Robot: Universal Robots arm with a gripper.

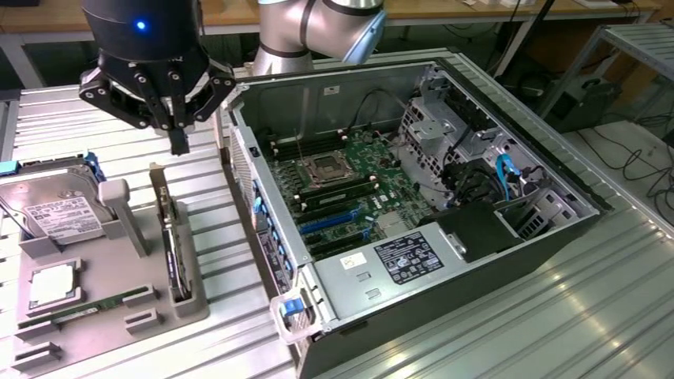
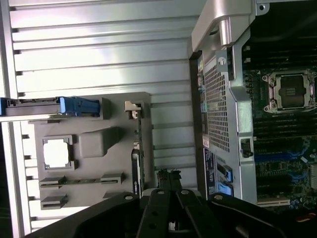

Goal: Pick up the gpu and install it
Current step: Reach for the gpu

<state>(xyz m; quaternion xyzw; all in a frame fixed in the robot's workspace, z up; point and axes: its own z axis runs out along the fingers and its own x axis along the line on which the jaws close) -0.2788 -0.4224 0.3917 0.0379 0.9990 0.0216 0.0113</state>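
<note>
The gpu is a thin dark card standing on edge in a slot at the exterior view's right side of the grey holder. Its pale bracket is at the far end. In the wrist view the gpu runs as a dark strip along the holder, with its metal bracket at one end. My gripper hangs above the card's far end, clear of it. The fingertips sit pressed together, shut with nothing between them.
The open computer case lies to the exterior view's right of the holder, its motherboard and blue slots exposed. The case wall is close beside the gpu. The holder also carries a hard drive, a processor and a green memory stick.
</note>
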